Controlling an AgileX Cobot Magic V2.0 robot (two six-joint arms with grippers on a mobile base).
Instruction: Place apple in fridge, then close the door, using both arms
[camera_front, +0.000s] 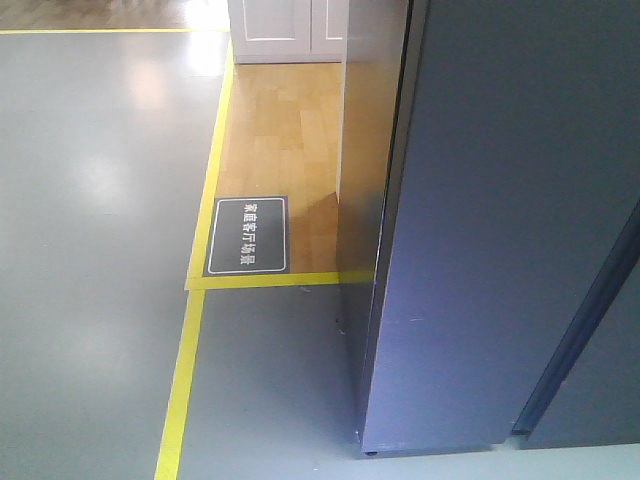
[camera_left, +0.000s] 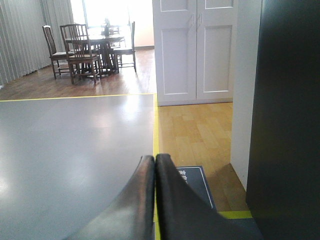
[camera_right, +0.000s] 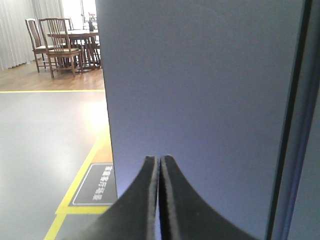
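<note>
Left gripper: I am seeing my left gripper (camera_left: 154, 161) from its wrist camera with both black fingers (camera_left: 135, 200) pressing together along their length, clenched on nothing, pointing over the grey floor (camera_left: 75, 150) toward the yellow tape line (camera_left: 156, 130).

Right gripper: my right gripper (camera_right: 159, 160) is also sitting clenched, its two fingers (camera_right: 175, 200) meeting at the tips with nothing between them, and it is facing the fridge's flat dark grey face from close by. Whether the tips are touching that surface, I cannot tell.

Fridge: the fridge (camera_front: 500, 220) is filling the right side of the front view as a tall dark grey slab standing on the grey floor, its near corner reaching down to the bottom of that view.

Door: the door (camera_right: 200, 90) is showing me only its plain grey outside; a dark vertical seam (camera_right: 292, 115) is running down its right edge.

Apple: I am not finding the apple in any of my views, and I cannot say where it is.

Surroundings: a dark floor sign with white characters (camera_front: 247, 235) is lying on the wood flooring just beside the yellow tape, a white cabinet (camera_left: 195, 50) is standing behind the fridge, and a wooden dining table with chairs (camera_left: 90, 45) is sitting well apart in the far room.
</note>
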